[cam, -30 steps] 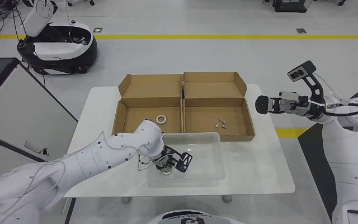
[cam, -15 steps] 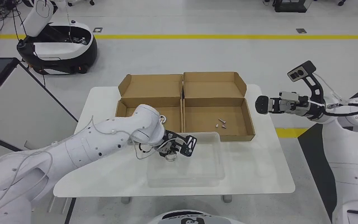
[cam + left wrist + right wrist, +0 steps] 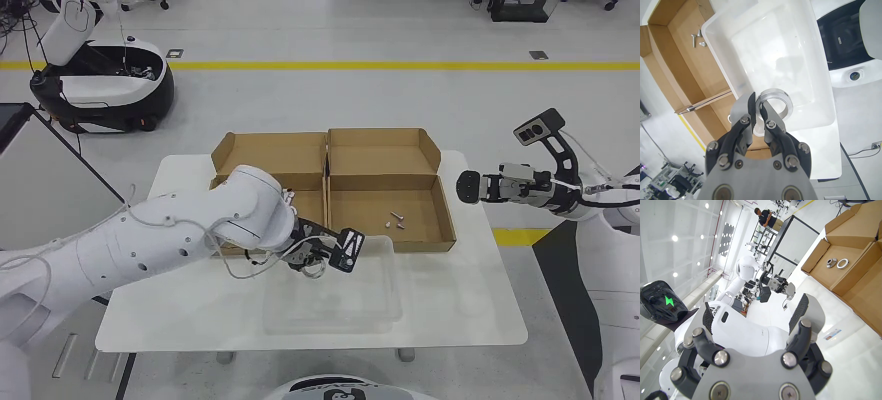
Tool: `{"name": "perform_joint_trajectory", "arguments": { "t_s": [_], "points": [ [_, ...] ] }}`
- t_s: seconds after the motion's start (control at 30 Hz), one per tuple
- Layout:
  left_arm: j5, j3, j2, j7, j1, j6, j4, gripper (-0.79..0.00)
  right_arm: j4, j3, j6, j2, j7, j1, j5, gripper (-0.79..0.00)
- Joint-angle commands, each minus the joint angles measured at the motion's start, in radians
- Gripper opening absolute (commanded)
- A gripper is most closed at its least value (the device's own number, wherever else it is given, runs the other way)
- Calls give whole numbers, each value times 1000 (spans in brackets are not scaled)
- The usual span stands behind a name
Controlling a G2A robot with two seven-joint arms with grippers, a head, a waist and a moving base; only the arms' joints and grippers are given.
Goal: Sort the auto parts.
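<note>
My left gripper (image 3: 318, 256) is shut on the wall of a silver metal ring (image 3: 774, 103), one finger inside it and one outside. It hangs over the far rim of the clear plastic tray (image 3: 350, 297), close to the cardboard boxes. In the left box (image 3: 848, 275) lie a flanged metal part (image 3: 830, 262) and a second ring (image 3: 842, 263). Three bolts (image 3: 397, 218) lie in the right box (image 3: 385, 160). Beyond the table's right edge my right gripper (image 3: 468, 186) is held in the air, open and holding nothing.
The two open boxes stand side by side at the back of the white table (image 3: 470, 300), flaps raised. The tray's floor (image 3: 772, 47) is bare. A dark-based machine (image 3: 100, 85) stands on the floor behind the table.
My left gripper has risen out of the tray with the ring and moved back toward the boxes. The right arm has kept still.
</note>
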Motion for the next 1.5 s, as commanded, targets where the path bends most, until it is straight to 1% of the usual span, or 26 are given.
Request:
{"name": "perform_joint_trajectory", "arguments": {
  "t_s": [0.0, 0.1, 0.17, 0.2, 0.23, 0.3, 0.33, 0.43, 0.6, 0.67, 0.8, 0.87, 0.97, 1.03, 1.1, 1.2, 1.33, 1.47],
  "points": [
    [1, 0, 0, 0, 0, 0, 0, -785, 0, 0, 0, 0, 0, 0, 0, 0],
    [1, 0, 0, 0, 0, 0, 0, -785, 0, 0, 0, 0, 0, 0, 0, 0],
    [22, -14, 5, 32, 19, 44, 40, -785, 0, 0, 0, 0, 0, 0, 0, 0],
    [45, -23, 9, 39, 26, 72, 58, -785, 0, 0, 0, 0, 0, 0, 0, 0],
    [49, -36, 14, 69, 36, 91, 72, -785, 0, 0, 0, 0, 0, 0, 0, 0],
    [73, -58, 27, 104, 56, 107, 117, -785, 0, 0, 0, 0, 0, 0, 0, 0],
    [86, -66, 34, 117, 66, 111, 130, -785, 0, 0, 0, 0, 0, 0, 0, 0],
    [89, -102, 53, 202, 96, 92, 156, -785, 0, 0, 0, 0, 0, 0, 0, 0],
    [68, -204, 90, 429, 141, 42, 197, -785, 0, 0, 0, 0, 0, 0, 0, 0],
    [86, -251, 109, 505, 164, 48, 217, -785, 0, 0, 0, 0, 0, 0, 0, 0],
    [91, -354, 150, 681, 218, -8, 265, -785, 0, 0, 0, 0, 0, 0, 0, 0],
    [80, -409, 170, 776, 250, -37, 295, -785, 0, 0, 0, 0, 0, 0, 0, 0],
    [39, -496, 195, 968, 310, -76, 333, -785, 0, 0, 0, 0, 0, 0, 0, 0],
    [45, -535, 206, 1048, 356, -73, 344, -785, 0, 0, 0, 0, 0, 0, 0, 0],
    [30, -564, 212, 1135, 398, -97, 341, -785, 0, 0, 0, 0, 0, 0, 0, 0],
    [10, -598, 211, 1268, 449, -159, 329, -785, 0, 0, 0, 0, 0, 0, 0, 0],
    [21, -633, 201, 1424, 504, -214, 294, -785, 0, 0, 0, 0, 0, 0, 0, 0],
    [56, -649, 186, 1577, 551, -214, 244, -785, 0, 0, 0, 0, 0, 0, 0, 0]
  ]
}}
